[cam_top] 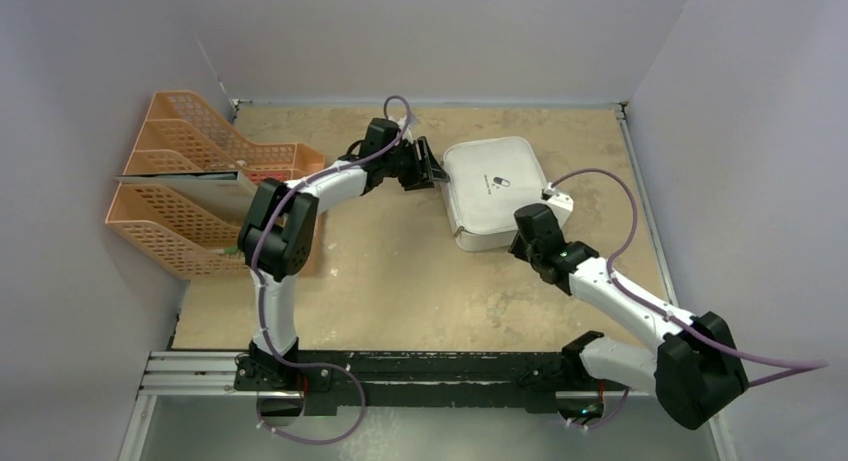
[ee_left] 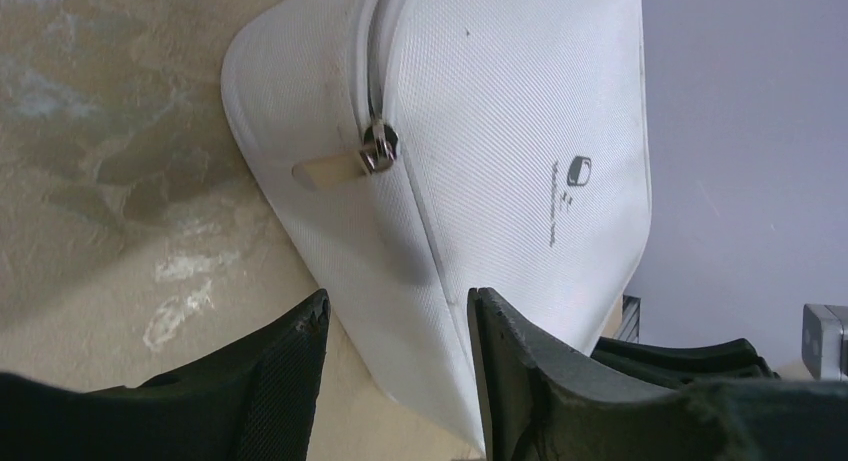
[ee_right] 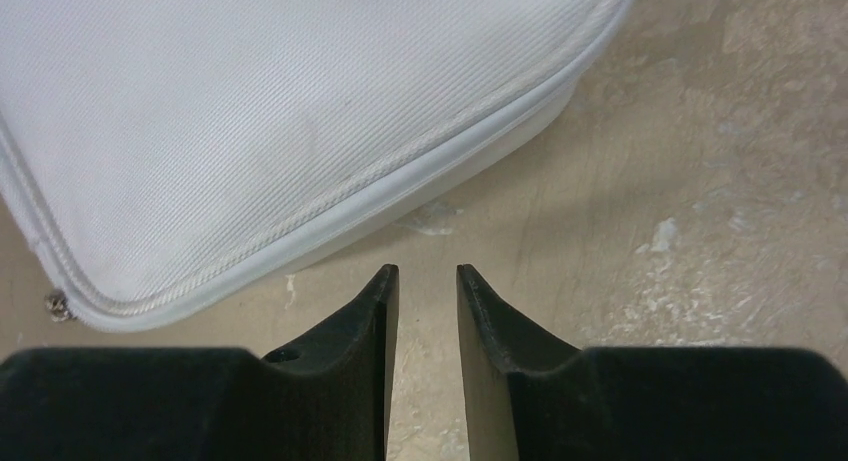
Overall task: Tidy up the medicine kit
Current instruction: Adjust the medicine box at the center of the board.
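The medicine kit [cam_top: 495, 186] is a pale grey-white rounded-square case lying flat on the table with its lid closed, a small dark logo on top. My left gripper [cam_top: 432, 169] sits at its left edge. In the left wrist view the gripper [ee_left: 398, 299] is open and straddles the rim of the kit [ee_left: 500, 131]: one finger lies over the lid, the other stands apart over the table. The metal zip pull [ee_left: 378, 149] hangs on the side seam ahead. My right gripper [cam_top: 530, 243] hovers at the kit's near right corner. Its jaws [ee_right: 428, 271] are narrowly open over bare table, just short of the kit [ee_right: 250, 111].
Orange mesh file trays [cam_top: 190, 191] stand at the left wall, with a flat item lying in them. Pale walls close in the table at the back and on both sides. A metal rail [cam_top: 400, 366] carrying the arm bases runs along the near edge.
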